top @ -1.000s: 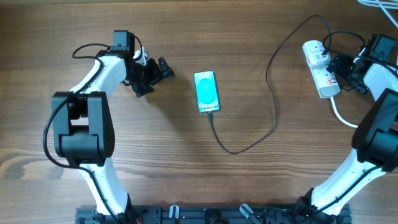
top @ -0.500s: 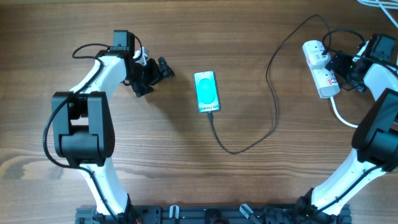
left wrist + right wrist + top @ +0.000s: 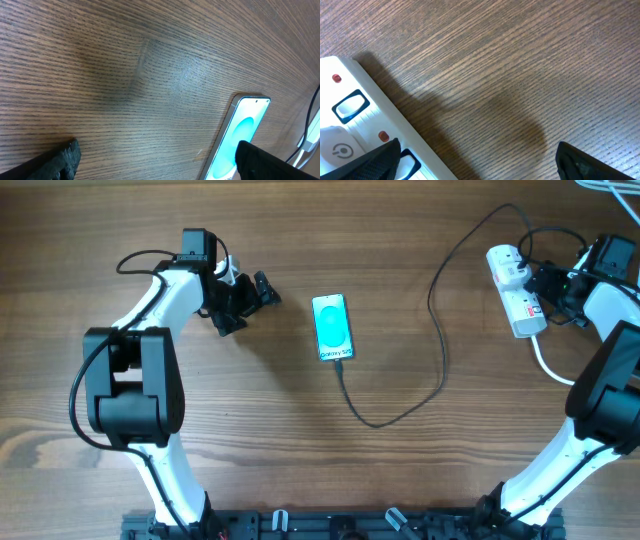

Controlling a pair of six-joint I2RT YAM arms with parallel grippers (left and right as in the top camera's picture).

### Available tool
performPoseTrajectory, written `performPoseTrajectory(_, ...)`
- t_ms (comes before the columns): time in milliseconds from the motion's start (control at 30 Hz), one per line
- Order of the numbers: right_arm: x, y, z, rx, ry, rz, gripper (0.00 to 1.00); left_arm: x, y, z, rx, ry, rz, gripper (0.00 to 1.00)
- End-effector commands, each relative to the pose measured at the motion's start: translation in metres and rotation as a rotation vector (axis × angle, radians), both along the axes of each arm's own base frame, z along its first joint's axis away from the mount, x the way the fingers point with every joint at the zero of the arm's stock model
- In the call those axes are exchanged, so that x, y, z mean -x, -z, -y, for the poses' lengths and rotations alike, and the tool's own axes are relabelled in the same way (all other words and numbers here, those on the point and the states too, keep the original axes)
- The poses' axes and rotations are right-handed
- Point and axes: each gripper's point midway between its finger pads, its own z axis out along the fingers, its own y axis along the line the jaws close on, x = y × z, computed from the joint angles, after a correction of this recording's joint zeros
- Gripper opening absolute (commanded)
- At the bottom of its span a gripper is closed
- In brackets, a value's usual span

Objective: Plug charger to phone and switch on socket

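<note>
Overhead, the phone (image 3: 333, 328) lay face up near the middle of the table (image 3: 300, 470), its screen lit cyan; the charger (image 3: 375, 423) ran as a thin black line from the phone's lower edge, looped toward the near side, then climbed to the socket (image 3: 522, 315) at the far right; its tip appeared seated in the phone, so I judged the plugging step done, though the joint was too small to confirm. The left gripper (image 3: 250, 308) hung well left of the phone, spread and empty; the right gripper (image 3: 547, 290) sat just beside the socket, too dark from above to read.

From the left wrist, the left gripper (image 3: 157, 150) stood released, with only bare wood between its fingers (image 3: 55, 160); the phone (image 3: 240, 135) showed at the lower right, apart from them.

From the right wrist, the right gripper (image 3: 477, 150) was likewise spread and held nothing; the socket (image 3: 375, 117) filled the left corner, with a rocker switch (image 3: 351, 106) and small red marks showing; whether that switch was on I could not tell. What probably was left was pressing it, and the right arm was the nearer one for that.
</note>
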Motion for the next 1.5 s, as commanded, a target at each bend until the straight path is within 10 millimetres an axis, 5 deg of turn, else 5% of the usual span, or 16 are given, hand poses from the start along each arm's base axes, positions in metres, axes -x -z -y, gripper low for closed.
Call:
performPoseTrajectory(0,0.002,0.013,-0.001,0.012,-0.009,-0.025,1.0,0.004,0.009,-0.005,-0.016,-0.006,-0.023,1.0)
performPoseTrajectory(1467,0.019,0.024,-0.032,-0.145,-0.065,-0.088,1.0,0.004,0.009,-0.005,-0.016,-0.006,-0.023,1.0)
